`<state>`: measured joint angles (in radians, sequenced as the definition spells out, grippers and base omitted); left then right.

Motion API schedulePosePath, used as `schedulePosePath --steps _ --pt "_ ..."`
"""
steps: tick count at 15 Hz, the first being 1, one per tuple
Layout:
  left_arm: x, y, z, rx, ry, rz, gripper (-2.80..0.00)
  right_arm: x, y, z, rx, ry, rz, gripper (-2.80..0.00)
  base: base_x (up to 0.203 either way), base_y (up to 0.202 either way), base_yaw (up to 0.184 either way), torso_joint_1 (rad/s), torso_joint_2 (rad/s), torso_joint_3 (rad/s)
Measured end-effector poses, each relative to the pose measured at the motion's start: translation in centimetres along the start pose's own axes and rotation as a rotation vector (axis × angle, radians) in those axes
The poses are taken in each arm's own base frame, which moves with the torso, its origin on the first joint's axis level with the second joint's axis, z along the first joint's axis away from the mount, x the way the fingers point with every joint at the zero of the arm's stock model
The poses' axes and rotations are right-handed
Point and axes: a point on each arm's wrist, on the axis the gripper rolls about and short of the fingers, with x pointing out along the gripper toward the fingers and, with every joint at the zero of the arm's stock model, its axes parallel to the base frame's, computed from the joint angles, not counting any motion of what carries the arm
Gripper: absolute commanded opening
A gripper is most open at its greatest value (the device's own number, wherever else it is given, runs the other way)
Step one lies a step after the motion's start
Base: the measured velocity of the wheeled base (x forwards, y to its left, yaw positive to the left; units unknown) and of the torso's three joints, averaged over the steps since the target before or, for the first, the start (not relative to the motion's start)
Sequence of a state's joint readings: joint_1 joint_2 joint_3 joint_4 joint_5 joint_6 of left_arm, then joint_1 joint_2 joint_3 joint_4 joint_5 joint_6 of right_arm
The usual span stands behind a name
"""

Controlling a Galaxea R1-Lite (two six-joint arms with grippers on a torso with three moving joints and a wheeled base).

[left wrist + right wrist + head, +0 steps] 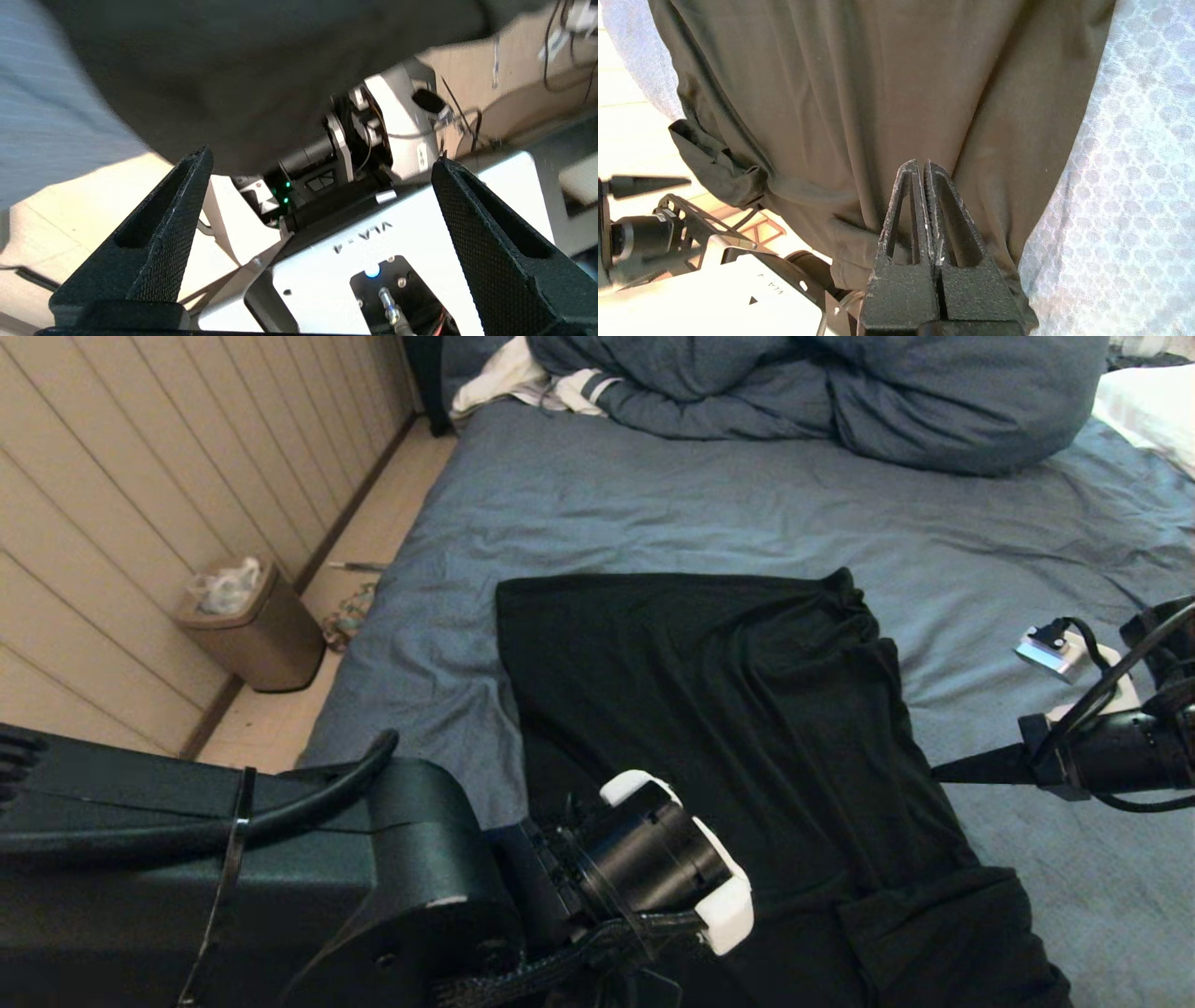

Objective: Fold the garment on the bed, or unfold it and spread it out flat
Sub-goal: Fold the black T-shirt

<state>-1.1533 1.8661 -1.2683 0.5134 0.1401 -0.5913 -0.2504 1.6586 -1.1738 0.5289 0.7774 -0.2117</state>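
So the garment (pixel 747 728) lies on the bed (pixel 653 513), long axis running away from us. Our right gripper (pixel 922 163) sits pinched shut at its right edge, nothing visibly caught; our left gripper (pixel 322 168) hangs wide open and empty near its front edge.

My head view is dim and bluish, the garment (pixel 728 709) nearly featureless black. Both wrist views are brighter; the left one smears with motion blur, floor blown out.
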Motion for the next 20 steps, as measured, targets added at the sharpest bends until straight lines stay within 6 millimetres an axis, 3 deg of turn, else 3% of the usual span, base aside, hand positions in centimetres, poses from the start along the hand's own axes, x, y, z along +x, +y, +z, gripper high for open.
schedulePosePath --steps 1,2,9,15,20 --pt "0.1 -0.4 -0.3 0.014 0.013 -0.012 0.00 0.1 -0.1 0.0 0.002 0.002 0.000 -2.80 0.000 0.000 0.000 0.000 0.00 0.000" --pt "0.3 -0.8 -0.5 0.026 0.028 -0.028 -2.80 0.1 -0.1 0.0 0.003 0.003 0.000 -2.80 0.000 0.000 0.000 0.000 0.00 0.000" --pt "0.8 -2.5 -0.2 0.050 0.016 -0.059 -2.80 0.1 -0.4 -0.1 0.011 0.004 -0.003 -2.80 0.000 0.000 0.000 0.000 0.00 0.000" --pt "1.8 0.2 2.7 -0.053 -0.036 0.013 -2.80 0.1 -0.5 -0.1 0.014 0.005 -0.004 -2.80 0.000 0.000 0.000 0.000 0.00 0.000" --pt "1.3 0.0 4.2 -0.069 -0.076 -0.002 -2.80 0.1 -0.5 -0.1 0.015 0.005 -0.004 -2.80 0.000 0.000 0.000 0.000 0.00 0.000"
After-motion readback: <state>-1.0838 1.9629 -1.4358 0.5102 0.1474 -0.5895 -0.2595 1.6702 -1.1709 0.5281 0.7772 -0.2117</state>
